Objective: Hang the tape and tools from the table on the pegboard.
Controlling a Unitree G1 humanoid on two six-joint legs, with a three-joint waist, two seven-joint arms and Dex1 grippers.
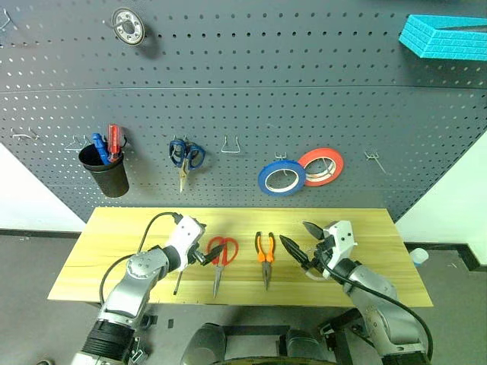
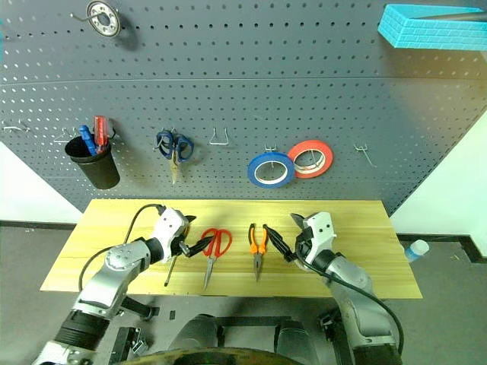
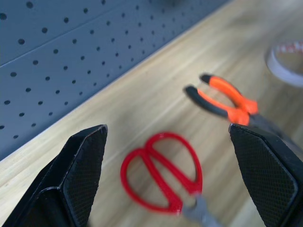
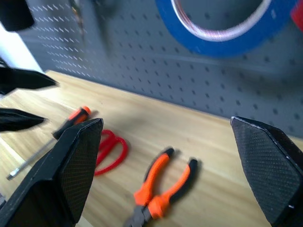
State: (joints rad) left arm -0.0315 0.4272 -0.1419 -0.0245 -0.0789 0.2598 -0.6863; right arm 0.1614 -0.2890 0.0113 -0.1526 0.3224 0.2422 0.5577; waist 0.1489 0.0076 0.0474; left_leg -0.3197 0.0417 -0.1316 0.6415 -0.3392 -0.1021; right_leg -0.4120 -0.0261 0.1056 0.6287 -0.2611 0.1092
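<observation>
Red-handled scissors (image 1: 220, 257) lie between both wide-spread claws on the table (image 1: 365, 228).

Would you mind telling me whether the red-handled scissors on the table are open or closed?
Closed. The red-handled scissors lie flat on the table, finger loops together and blades forming one narrow point.

Task tools flat on wooden table (image 1: 365, 228), below grey pegboard (image 1: 304, 91).
Red-handled scissors (image 1: 221, 258) and orange-and-black pliers (image 1: 265, 255) side by side, handles toward pegboard, tips toward near edge; slim screwdriver (image 4: 45, 142) just beside scissors; whitish tape roll (image 3: 286, 59) flat, beyond pliers.
</observation>
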